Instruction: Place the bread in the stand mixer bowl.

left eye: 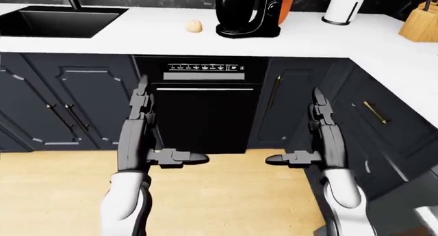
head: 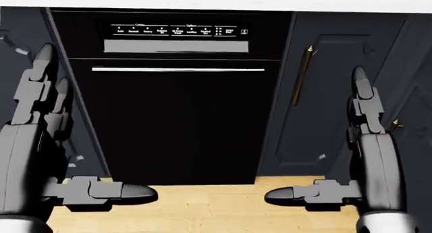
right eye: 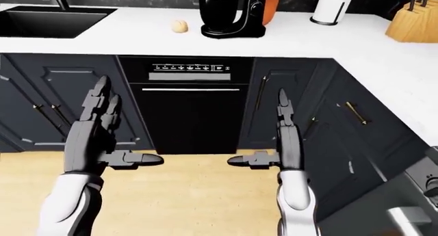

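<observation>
A small tan bread roll (left eye: 194,25) lies on the white counter (left eye: 164,41), just left of the black stand mixer (left eye: 248,13) with its black bowl (left eye: 234,5). Both hands hang well below the counter, before the dishwasher. My left hand (left eye: 147,125) is open, fingers pointing up and thumb sticking out to the right. My right hand (left eye: 308,128) is open too, thumb pointing left. Neither holds anything.
A black dishwasher (left eye: 202,107) sits under the counter between dark cabinet doors (left eye: 68,102). A black sink (left eye: 58,21) is at the upper left. A paper towel roll (left eye: 345,6) and a knife block (left eye: 419,21) stand at the upper right. The counter turns down the right side. Wood floor (left eye: 226,195) lies below.
</observation>
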Controlling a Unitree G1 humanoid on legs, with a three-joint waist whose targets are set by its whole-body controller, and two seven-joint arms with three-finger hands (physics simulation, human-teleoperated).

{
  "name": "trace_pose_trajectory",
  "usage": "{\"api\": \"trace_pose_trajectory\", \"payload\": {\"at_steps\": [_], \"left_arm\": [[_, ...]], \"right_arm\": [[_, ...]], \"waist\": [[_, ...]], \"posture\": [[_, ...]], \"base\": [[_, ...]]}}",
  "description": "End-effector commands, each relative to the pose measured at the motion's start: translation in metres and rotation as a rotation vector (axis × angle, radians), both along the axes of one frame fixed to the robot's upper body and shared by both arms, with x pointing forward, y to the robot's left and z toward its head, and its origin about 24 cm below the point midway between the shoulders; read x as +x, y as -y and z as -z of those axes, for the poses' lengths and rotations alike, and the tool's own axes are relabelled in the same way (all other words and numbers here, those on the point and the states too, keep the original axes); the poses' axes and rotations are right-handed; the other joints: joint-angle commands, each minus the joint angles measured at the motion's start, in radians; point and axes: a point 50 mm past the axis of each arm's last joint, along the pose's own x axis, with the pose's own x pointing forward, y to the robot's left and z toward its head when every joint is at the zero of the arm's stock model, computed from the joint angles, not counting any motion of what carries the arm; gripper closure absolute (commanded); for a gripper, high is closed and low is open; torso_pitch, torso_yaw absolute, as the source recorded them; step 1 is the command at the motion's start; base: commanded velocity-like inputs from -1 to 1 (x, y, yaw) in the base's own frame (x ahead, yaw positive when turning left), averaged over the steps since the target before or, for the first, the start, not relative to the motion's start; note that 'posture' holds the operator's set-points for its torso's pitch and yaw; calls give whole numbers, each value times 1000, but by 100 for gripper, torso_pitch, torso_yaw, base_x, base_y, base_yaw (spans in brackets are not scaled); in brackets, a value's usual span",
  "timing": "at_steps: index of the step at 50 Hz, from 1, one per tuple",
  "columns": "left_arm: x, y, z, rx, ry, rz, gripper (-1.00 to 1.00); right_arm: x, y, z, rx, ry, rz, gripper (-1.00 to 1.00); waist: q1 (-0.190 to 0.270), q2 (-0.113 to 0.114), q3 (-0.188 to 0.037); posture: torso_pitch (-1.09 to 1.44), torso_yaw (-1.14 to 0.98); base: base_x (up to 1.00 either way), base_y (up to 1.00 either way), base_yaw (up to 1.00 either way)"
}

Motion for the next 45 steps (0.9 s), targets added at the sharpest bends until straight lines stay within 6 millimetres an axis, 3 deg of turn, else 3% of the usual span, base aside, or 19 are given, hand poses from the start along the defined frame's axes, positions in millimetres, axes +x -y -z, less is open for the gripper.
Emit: {"api": "trace_pose_trajectory", "payload": {"at_steps": [1,3,7,11,12,13,15,19,21,22,24,26,31,33,35,36,38,39,45], "left_arm": [[-4,6,-13,1,82,31,-100],[-5,7,-14,2,82,35,-100],[-6,7,-14,2,82,35,-100],[-6,7,-14,1,83,33,-100],[-7,7,-15,1,86,33,-100],[-7,6,-15,0,86,32,-100],[-7,6,-14,0,85,31,-100],[-7,6,-14,-1,85,30,-100],[-6,6,-14,-1,83,28,-100],[-7,6,-14,-1,84,29,-100],[-7,6,-12,-2,82,29,-100],[-7,6,-13,-2,83,29,-100],[-7,6,-11,-3,80,29,-100],[-7,6,-11,-3,81,29,-100],[-7,5,-11,-3,80,28,-100],[-7,5,-10,-4,80,27,-100],[-7,5,-10,-4,79,27,-100],[-7,5,-9,-5,79,27,-100],[-7,5,-7,-5,76,26,-100]], "right_arm": [[-4,3,-15,-12,82,24,-100],[-4,4,-15,-12,83,25,-100],[-5,6,-16,-12,90,31,-100],[-6,5,-17,-14,90,32,-100],[-6,5,-17,-14,91,32,-100],[-6,5,-17,-14,92,32,-100],[-5,6,-17,-15,90,33,-100],[-5,6,-16,-17,89,33,-100],[-4,6,-15,-18,85,31,-100],[-4,6,-15,-18,86,32,-100],[-5,6,-15,-17,85,32,-100],[-5,5,-15,-17,85,32,-100],[-4,5,-13,-16,83,31,-100],[-5,5,-14,-17,83,31,-100],[-5,5,-13,-16,82,32,-100],[-5,4,-12,-16,81,31,-100],[-5,4,-12,-15,81,31,-100],[-5,4,-12,-14,80,31,-100],[-6,4,-10,-12,78,31,-100]], "waist": [[-8,-7,-21],[-11,18,-5],[-14,49,-7],[-20,122,-10],[-11,91,-5],[-13,102,-6],[-12,100,-7],[-10,57,-5],[-8,20,-7],[-8,-15,-18],[-19,5,-8],[-18,4,-5],[-16,49,2],[-20,81,1],[-21,144,-20],[-12,108,-14],[-12,117,-6],[-9,110,-13],[-5,45,-9]], "posture": [[0,0],[0,0],[0,0],[0,0],[0,0],[0,0],[0,0],[0,0],[0,0],[0,0],[0,0],[0,0],[0,0],[0,0],[0,0],[0,0],[0,0],[0,0],[0,0]], "base": [[7,0,0],[9,0,0],[11,0,0],[11,0,0],[11,0,0],[12,0,0],[12,0,0],[12,0,0],[12,0,0],[12,0,0],[12,0,0],[11,0,0],[12,0,0],[12,0,0],[12,0,0],[13,0,0],[12,0,0],[12,0,0],[12,0,0]]}}
